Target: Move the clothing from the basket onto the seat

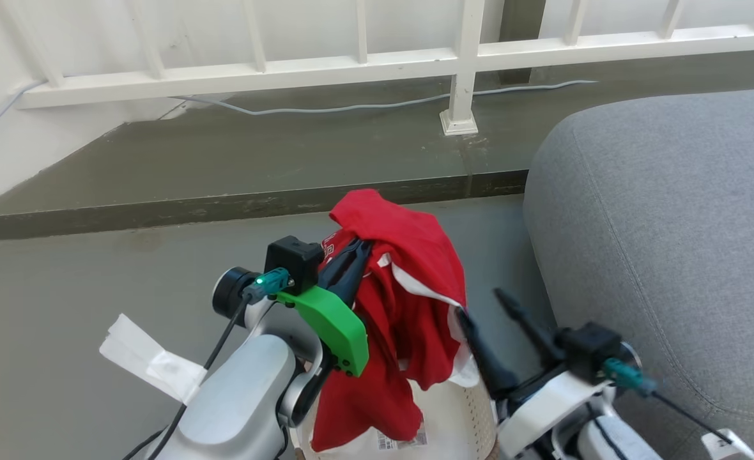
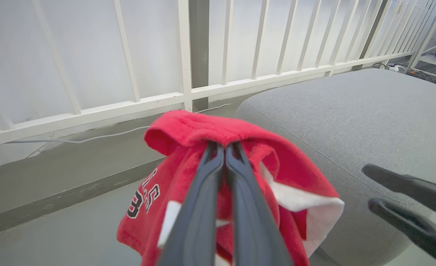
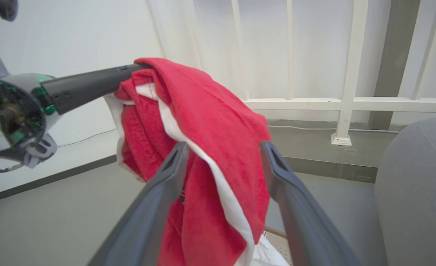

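Observation:
The red clothing (image 1: 409,300), with white trim and dark lettering, hangs lifted above the basket (image 1: 460,415), its lower end still draped inside. My left gripper (image 2: 223,147) is shut on the clothing's (image 2: 199,127) top fold. My right gripper (image 1: 482,303) stands open close beside the hanging fabric, between it and the grey seat (image 1: 664,243). In the right wrist view its fingers (image 3: 173,166) frame the clothing (image 3: 210,122) without closing on it. That view also has the left gripper's dark fingers (image 3: 92,83) entering the fold, and a bit of basket rim (image 3: 273,236).
A white railing (image 1: 460,64) and a raised concrete step (image 1: 223,204) run across the back, with a pale cable (image 1: 351,105) on the step. Grey floor lies to the left. The seat (image 2: 351,111) fills the right side. The right gripper's fingers (image 2: 406,186) show beside it.

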Available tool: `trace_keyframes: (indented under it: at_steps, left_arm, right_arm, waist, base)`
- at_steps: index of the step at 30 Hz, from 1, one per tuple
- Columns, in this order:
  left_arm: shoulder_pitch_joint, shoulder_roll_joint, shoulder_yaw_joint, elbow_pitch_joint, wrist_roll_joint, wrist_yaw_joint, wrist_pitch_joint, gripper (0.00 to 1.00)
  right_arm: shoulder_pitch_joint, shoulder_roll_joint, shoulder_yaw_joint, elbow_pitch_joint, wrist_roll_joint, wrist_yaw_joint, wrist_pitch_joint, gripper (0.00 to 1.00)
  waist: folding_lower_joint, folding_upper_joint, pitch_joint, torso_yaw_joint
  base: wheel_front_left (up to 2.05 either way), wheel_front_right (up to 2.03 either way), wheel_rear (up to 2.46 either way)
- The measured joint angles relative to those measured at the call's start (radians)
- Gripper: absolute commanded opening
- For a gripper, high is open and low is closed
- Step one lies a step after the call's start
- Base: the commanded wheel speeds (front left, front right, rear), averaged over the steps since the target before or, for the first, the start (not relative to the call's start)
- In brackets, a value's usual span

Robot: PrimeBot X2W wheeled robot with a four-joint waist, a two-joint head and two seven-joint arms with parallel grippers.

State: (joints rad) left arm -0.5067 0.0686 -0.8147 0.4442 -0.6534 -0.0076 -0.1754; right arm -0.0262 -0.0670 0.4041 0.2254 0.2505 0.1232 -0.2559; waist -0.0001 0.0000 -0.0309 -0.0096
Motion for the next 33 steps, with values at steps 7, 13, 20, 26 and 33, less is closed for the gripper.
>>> trace_keyframes:
  at_steps: [7, 13, 20, 26, 33]
  left_arm:
    - [0.000, -0.006, -0.046, -0.072, 0.009, -0.001, 0.031, 0.00]
    - [0.000, -0.011, -0.074, -0.119, 0.010, -0.001, 0.052, 0.00]
    - [0.000, -0.013, -0.111, -0.170, 0.010, -0.002, 0.073, 0.00]
    - [0.009, -0.013, -0.131, -0.207, 0.010, -0.002, 0.088, 0.00]
    - [0.016, -0.013, -0.146, -0.242, 0.010, -0.001, 0.108, 0.00]
  right_arm:
    - [-0.009, 0.003, 0.125, 0.001, 0.018, 0.000, 0.000, 1.00]
    - [-0.053, 0.004, 0.169, 0.021, 0.040, 0.000, 0.000, 1.00]
    - [-0.091, 0.004, 0.195, 0.068, 0.051, 0.000, 0.000, 1.00]
    - [-0.116, 0.004, 0.202, 0.113, 0.060, 0.000, 0.000, 0.51]
    - [-0.139, 0.005, 0.197, 0.142, 0.079, 0.000, 0.000, 0.00]
  waist:
    - [0.0000, 0.0000, -0.001, 0.011]
    - [0.0000, 0.0000, 0.000, 0.021]
    - [0.0000, 0.0000, 0.002, 0.030]
    - [0.0000, 0.0000, 0.004, 0.036]
    - [0.0000, 0.0000, 0.007, 0.041]
  base:
    - [0.00, 0.00, 0.00]
    - [0.00, 0.00, 0.00]
    - [0.00, 0.00, 0.00]
    - [0.00, 0.00, 0.00]
    - [0.00, 0.00, 0.00]
